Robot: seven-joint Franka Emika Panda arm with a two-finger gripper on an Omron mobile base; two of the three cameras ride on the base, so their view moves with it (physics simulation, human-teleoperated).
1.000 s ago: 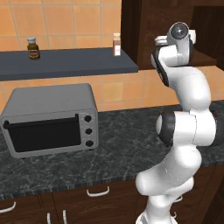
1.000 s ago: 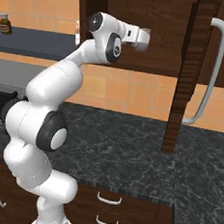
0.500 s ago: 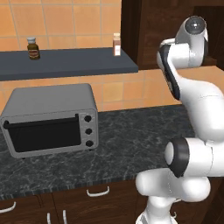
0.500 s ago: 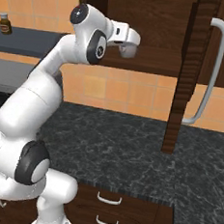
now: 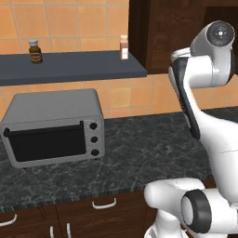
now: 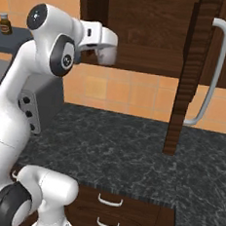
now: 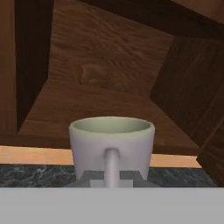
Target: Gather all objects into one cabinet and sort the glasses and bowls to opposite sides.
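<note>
While the arm has drawn back and down from the open wall cabinet (image 6: 142,34) over the past second, its fingers (image 7: 112,178) stay clenched on the handle of the grey cup (image 7: 112,142), now level with the bare cabinet shelf (image 7: 87,109); placing it looks next.

Kitchen: toaster oven (image 5: 53,128), stone counter (image 6: 126,153), wood cabinet (image 6: 157,31).

toaster oven (image 5: 53,126) grey, lower left of left base view, on dark marble counter (image 5: 139,144) | shelf (image 5: 69,67) dark, upper left | brown spice jar (image 5: 35,51) far left on shelf | pale spice jar (image 5: 123,47) at shelf's right end | base drawers (image 6: 108,212) w/ short handles, bottom of right base view
</note>
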